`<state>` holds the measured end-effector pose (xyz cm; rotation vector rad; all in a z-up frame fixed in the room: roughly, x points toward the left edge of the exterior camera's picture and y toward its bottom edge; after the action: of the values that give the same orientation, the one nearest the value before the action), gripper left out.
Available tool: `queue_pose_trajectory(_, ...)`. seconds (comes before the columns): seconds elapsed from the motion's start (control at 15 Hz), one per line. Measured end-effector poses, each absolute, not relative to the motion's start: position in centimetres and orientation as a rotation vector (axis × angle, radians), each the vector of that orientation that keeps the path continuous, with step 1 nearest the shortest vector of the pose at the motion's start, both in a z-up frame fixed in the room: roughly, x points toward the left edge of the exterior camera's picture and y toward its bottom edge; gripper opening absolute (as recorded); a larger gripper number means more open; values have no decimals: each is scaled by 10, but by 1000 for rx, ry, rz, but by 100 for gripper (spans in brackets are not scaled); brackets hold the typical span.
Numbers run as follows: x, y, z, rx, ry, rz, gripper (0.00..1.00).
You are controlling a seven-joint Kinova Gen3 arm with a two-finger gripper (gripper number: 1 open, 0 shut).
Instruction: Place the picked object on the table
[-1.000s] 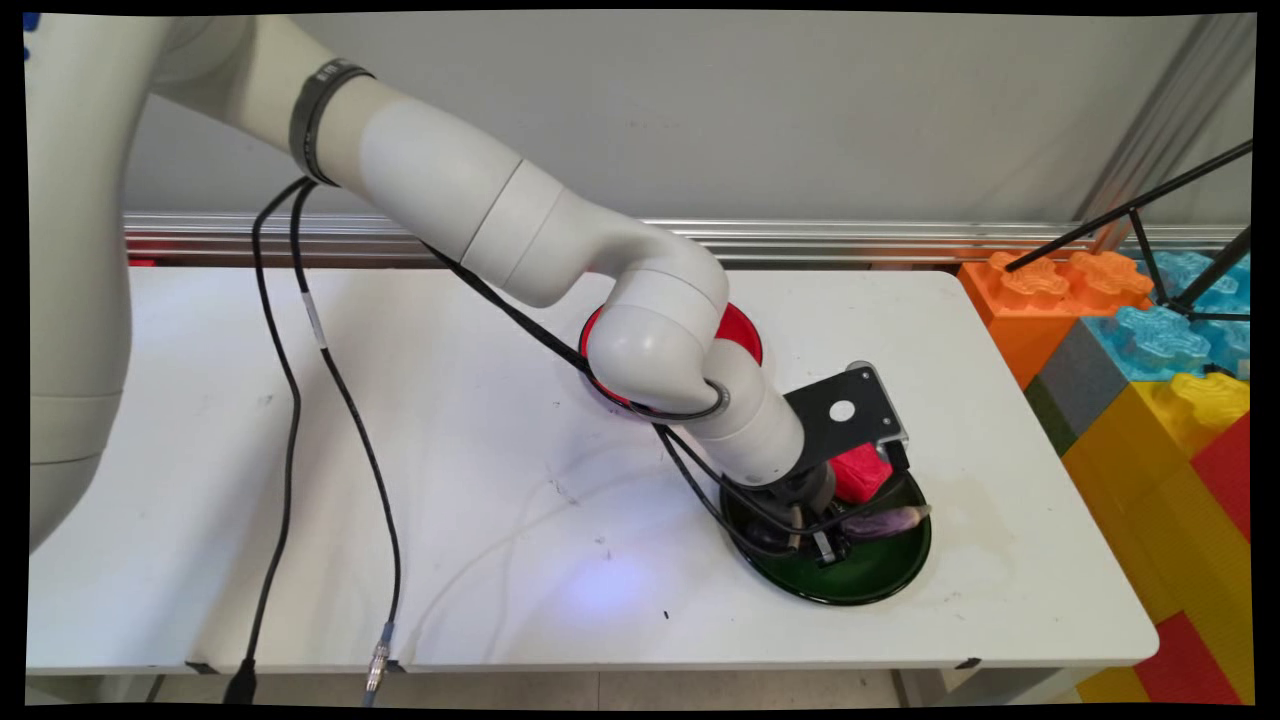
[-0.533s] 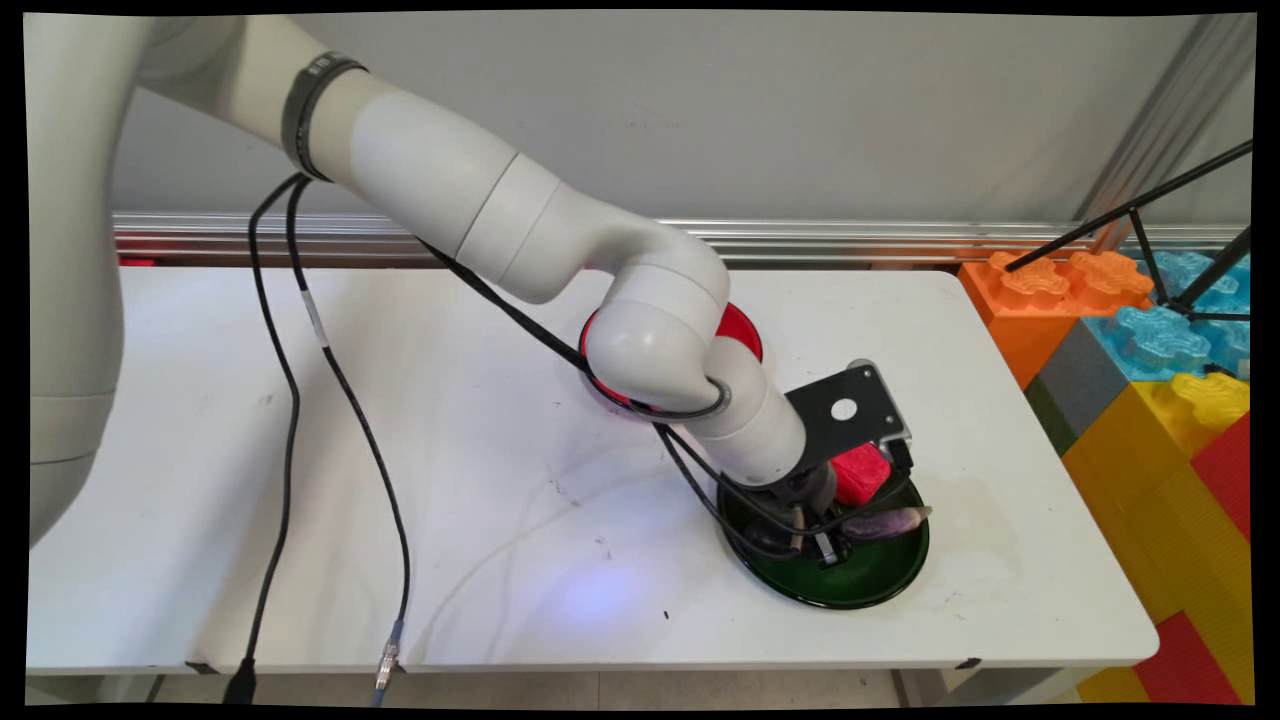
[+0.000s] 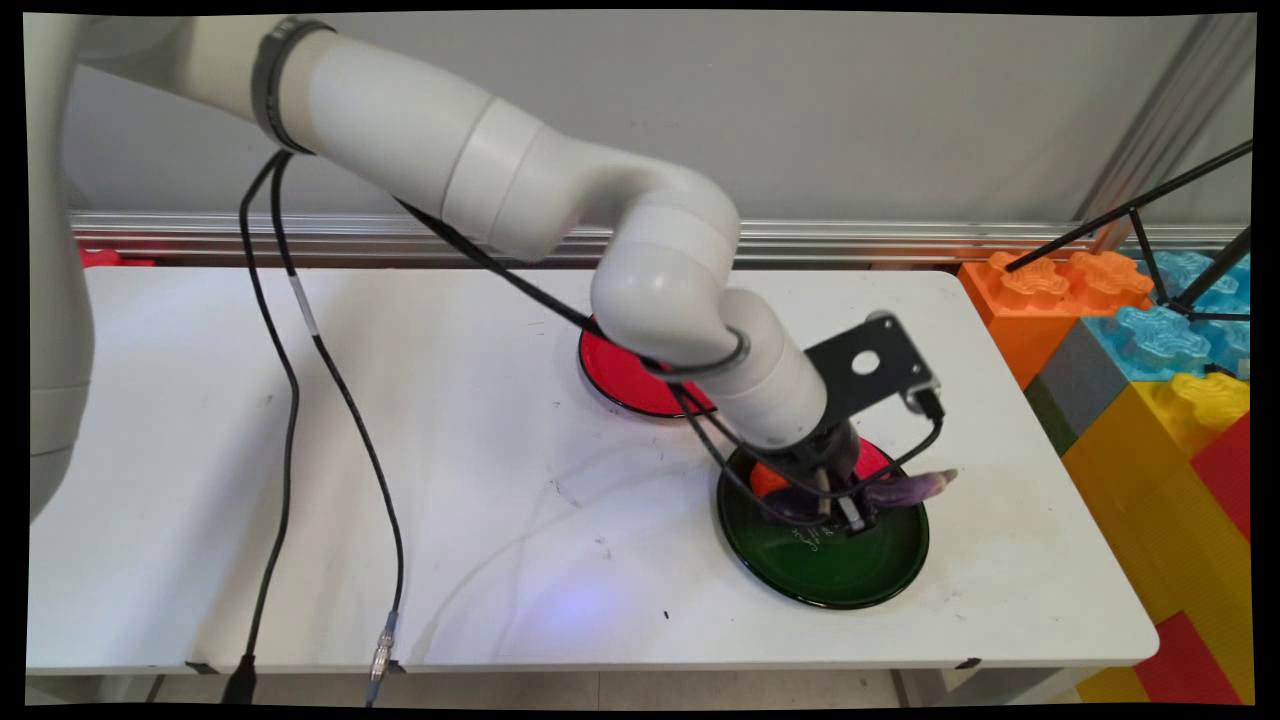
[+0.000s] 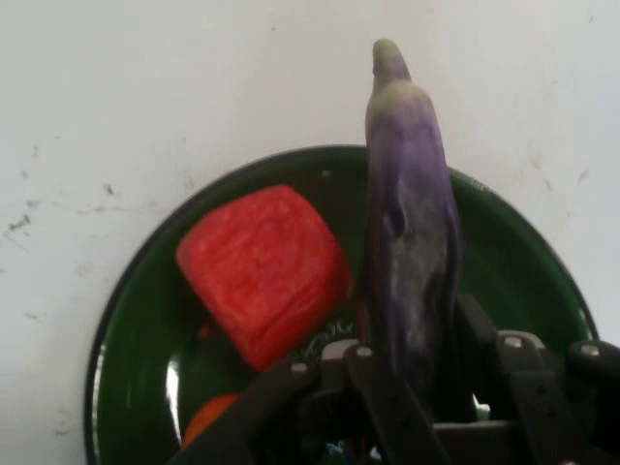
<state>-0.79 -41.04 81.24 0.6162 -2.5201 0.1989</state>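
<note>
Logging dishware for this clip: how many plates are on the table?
2. A green plate sits under the gripper, holding food; a red plate lies behind it, partly hidden by the arm. More could be hidden.

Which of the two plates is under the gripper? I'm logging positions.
The green plate, near the table's front right; the gripper holds a purple eggplant above it. The red plate sits farther back, empty.

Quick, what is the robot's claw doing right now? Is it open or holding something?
Gripper: shut on the purple eggplant, held above the green plate, next to the red block.
</note>
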Motion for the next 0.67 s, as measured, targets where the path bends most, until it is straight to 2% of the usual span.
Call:
queue_pose_trajectory(0.27,-2,-412,849,648,-2495,189,0)
queue_pose_trajectory(0.67,19,-410,879,669,-2482,172,0)
